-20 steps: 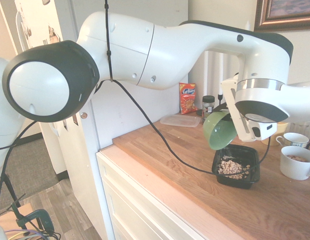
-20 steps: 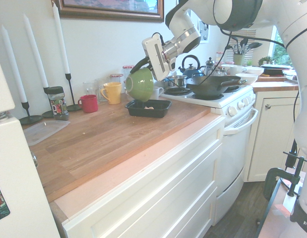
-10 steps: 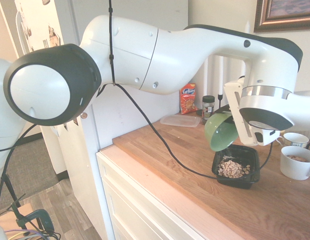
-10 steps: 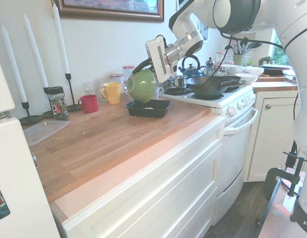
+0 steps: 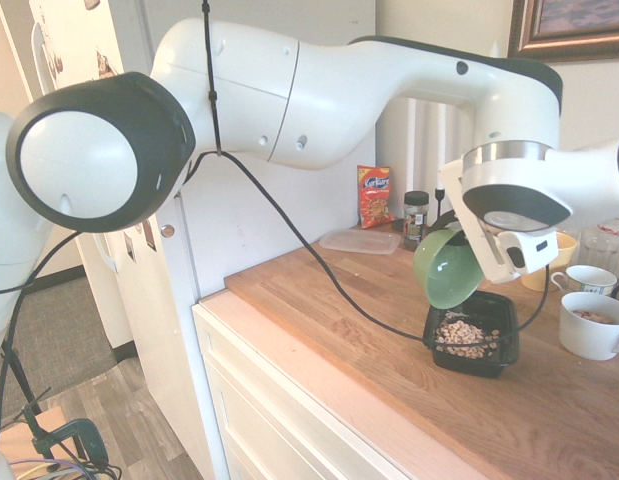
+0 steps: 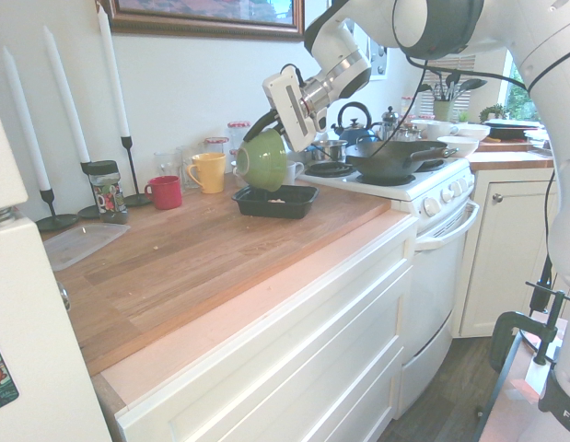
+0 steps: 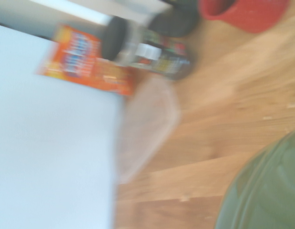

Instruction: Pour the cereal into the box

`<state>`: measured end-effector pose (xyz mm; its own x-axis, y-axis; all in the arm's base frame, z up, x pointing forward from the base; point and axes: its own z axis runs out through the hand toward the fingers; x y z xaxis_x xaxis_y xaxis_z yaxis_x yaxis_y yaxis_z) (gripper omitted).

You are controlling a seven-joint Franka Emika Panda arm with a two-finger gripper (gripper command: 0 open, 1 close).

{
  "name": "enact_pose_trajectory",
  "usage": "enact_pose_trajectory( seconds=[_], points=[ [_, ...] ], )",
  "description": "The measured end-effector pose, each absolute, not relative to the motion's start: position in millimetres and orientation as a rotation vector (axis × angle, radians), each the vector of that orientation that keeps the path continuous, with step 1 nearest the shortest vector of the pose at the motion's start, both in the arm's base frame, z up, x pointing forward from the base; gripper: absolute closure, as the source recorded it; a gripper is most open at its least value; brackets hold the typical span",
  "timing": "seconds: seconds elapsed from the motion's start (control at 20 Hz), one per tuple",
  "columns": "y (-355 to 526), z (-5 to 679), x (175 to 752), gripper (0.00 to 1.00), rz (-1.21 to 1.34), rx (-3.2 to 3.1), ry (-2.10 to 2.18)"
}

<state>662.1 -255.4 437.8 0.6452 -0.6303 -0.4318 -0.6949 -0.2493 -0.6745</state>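
Gripper (image 6: 269, 127) is clamped on the rim of the green bowl (image 5: 448, 266), tipped mouth-down over the box (image 5: 473, 345) on the wooden counter (image 5: 369, 300); the cereal (image 5: 463, 334) lies heaped inside the box, apparently most of it already out. To finish well, I'd keep the bowl's lip w/in the box rim & hold the tilt till stragglers drop, no shaking. Orange snack bag (image 5: 374, 196) by the wall has print, but too small/blurry to read.
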Motion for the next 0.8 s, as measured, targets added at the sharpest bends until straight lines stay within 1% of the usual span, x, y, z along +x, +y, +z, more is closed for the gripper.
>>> enact_pose_trajectory(
  seconds=[0.15,0.4,0.65,0.8],
  points=[
    [-217.5,454.7,675.1,1.0,0.024,-2.108,1.136],
    [-146.5,456.9,690.0,1.0,-0.119,-2.353,1.298],
    [-69.0,461.5,691.0,1.0,-0.282,-2.614,1.431],
    [-37.7,457.1,688.9,1.0,-0.37,-2.778,1.494]
  ],
)
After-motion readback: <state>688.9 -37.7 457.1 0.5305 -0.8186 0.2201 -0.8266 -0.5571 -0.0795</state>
